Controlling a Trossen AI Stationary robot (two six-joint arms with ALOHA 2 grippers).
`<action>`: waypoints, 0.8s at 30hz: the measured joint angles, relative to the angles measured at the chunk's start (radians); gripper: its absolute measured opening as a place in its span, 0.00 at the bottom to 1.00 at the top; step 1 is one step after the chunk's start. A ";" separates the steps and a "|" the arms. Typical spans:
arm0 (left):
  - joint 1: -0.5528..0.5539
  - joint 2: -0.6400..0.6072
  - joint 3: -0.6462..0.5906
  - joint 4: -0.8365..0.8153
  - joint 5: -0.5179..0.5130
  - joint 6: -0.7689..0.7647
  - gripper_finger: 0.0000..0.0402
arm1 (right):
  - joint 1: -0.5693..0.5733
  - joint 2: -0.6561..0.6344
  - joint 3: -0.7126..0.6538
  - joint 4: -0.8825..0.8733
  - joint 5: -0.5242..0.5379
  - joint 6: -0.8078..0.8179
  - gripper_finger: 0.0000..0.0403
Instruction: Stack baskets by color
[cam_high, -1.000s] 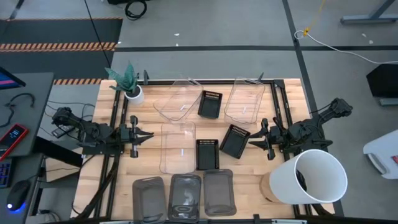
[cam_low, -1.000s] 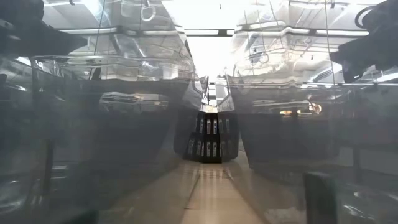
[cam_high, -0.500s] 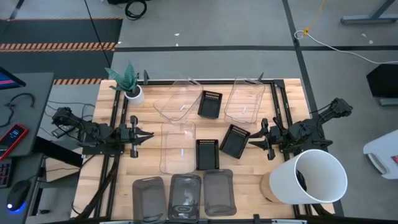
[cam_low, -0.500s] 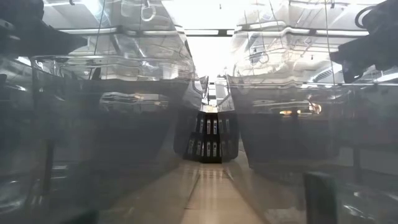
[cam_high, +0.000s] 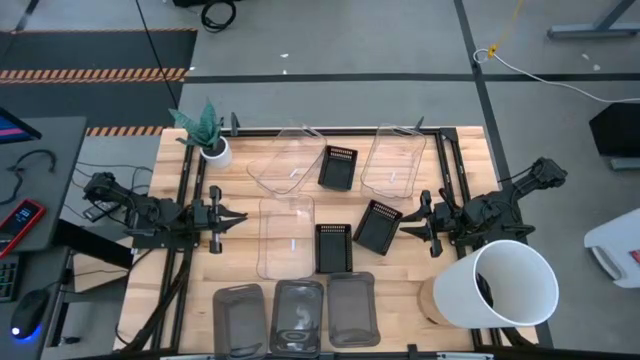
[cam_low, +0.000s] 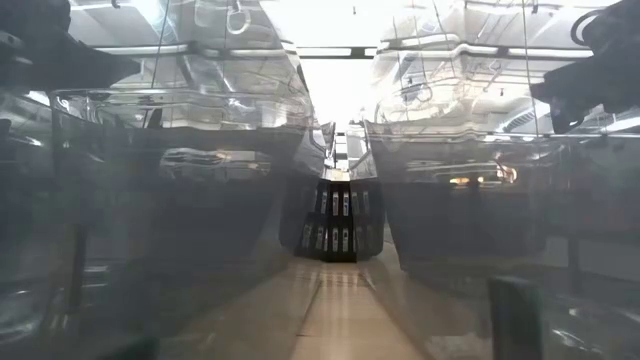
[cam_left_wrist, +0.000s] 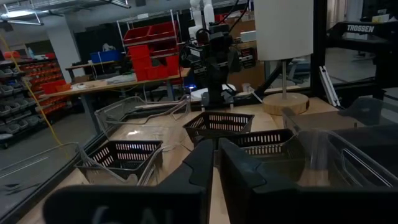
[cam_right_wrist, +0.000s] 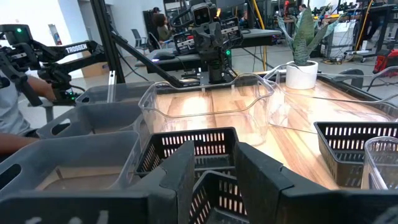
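Note:
Three clear baskets rest flat on the wooden table: one at the far left (cam_high: 287, 160), one at the far right (cam_high: 394, 160), one in the middle (cam_high: 286, 235). Between them sit three black slotted baskets (cam_high: 338, 167) (cam_high: 378, 225) (cam_high: 334, 247). Three smoky grey baskets (cam_high: 298, 316) lie side by side along the near edge. My left gripper (cam_high: 235, 220) waits shut at the left side, level, just left of the middle clear basket. At the right side my right gripper (cam_high: 405, 222) is open, pointing at a black basket (cam_right_wrist: 193, 152) and touching nothing.
A big white lamp stands at the near right corner. A small white plant pot (cam_high: 214, 150) stands at the far left. Black frame rails (cam_high: 186, 200) run along both sides of the table. A person (cam_right_wrist: 12, 106) shows beyond the near edge.

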 joint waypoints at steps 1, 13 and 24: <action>0.000 0.000 0.000 0.000 0.000 0.000 0.09 | 0.000 0.000 0.000 0.000 0.000 0.000 0.30; 0.000 0.000 0.000 0.000 0.000 0.000 0.07 | 0.000 0.000 0.000 0.000 0.000 0.000 0.30; 0.000 0.000 0.000 0.001 0.000 -0.001 0.09 | 0.000 0.000 0.000 0.000 0.000 0.000 0.30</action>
